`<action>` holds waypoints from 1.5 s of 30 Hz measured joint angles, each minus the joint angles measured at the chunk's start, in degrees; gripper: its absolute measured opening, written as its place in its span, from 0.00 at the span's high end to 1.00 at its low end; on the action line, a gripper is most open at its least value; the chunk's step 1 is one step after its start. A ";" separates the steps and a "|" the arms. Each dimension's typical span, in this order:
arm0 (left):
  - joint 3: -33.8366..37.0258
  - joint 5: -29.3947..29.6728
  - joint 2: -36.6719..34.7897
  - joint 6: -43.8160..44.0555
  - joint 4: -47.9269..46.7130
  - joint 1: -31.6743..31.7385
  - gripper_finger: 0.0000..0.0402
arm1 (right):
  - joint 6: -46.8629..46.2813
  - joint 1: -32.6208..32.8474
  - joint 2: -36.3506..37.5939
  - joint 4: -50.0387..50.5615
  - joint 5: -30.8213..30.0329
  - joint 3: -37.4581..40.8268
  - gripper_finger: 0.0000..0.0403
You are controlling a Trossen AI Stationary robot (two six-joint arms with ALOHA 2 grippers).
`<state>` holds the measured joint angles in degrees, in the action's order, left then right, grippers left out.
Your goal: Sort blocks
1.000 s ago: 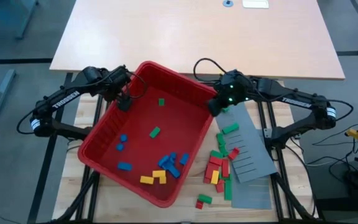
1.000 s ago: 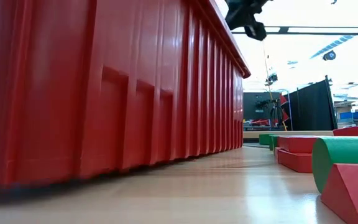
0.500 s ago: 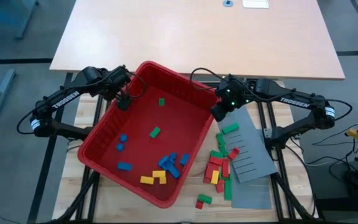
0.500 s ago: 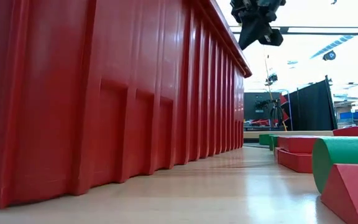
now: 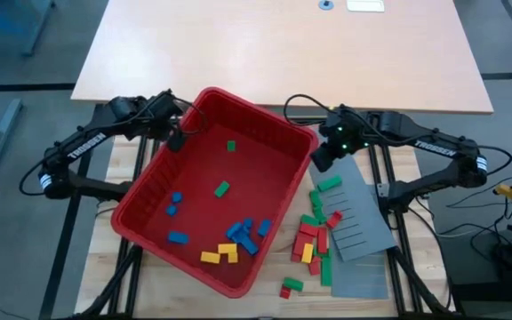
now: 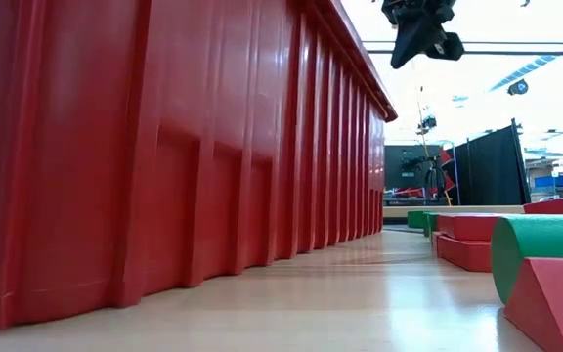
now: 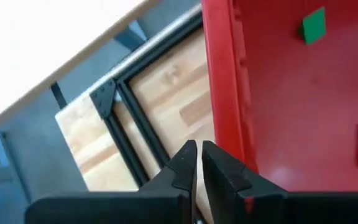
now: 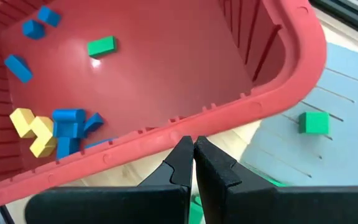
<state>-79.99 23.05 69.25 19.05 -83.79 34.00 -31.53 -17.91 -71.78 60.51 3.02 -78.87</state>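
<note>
Blocks (image 5: 238,238), small rectangular bricks in blue, green and yellow, lie scattered on the floor of the big red plastic bin (image 5: 276,132), with most of the blue and yellow ones gathered toward the bin's near corner and two lone green ones nearer its far side. More small bricks, red, green and one yellow (image 5: 314,233), lie outside the bin just beside its right wall, on the wooden table (image 5: 155,293) and on the edge of the flat grey slotted panel (image 5: 360,218) that sits next to the bin. One green brick (image 8: 314,122) rests alone on that panel near the bin's right corner.

The left gripper (image 5: 174,138) sits at the bin's far-left rim; in the left wrist view (image 7: 197,163) its two dark fingers are pressed together with only a thin slit between them and nothing gripped, hanging just outside the bin's wall above the table frame. The right gripper (image 5: 321,158) hovers just outside the bin's right corner, over the far end of the grey panel; in the right wrist view (image 8: 191,158) its fingers are likewise clenched on nothing, poised above the bin's rim. In the low view it (image 6: 420,34) hangs well above the bin's top edge, with red and green pieces (image 6: 545,256) lying on the table beside the bin.
</note>
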 joint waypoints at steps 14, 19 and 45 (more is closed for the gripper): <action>1.08 1.95 -1.42 1.56 -3.06 1.90 1.00 | -1.05 0.00 0.40 6.83 -0.23 1.17 1.00; 2.46 1.92 -1.36 2.46 -4.63 2.12 1.00 | -1.05 0.00 -0.46 5.43 -0.23 4.04 1.00; 9.75 -12.52 -1.49 3.98 -6.98 2.26 1.00 | 3.79 -10.10 -6.48 -14.55 -0.05 7.24 1.00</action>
<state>-70.24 10.52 67.77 23.03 -90.78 36.26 -27.73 -28.02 -78.26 45.97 2.97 -71.63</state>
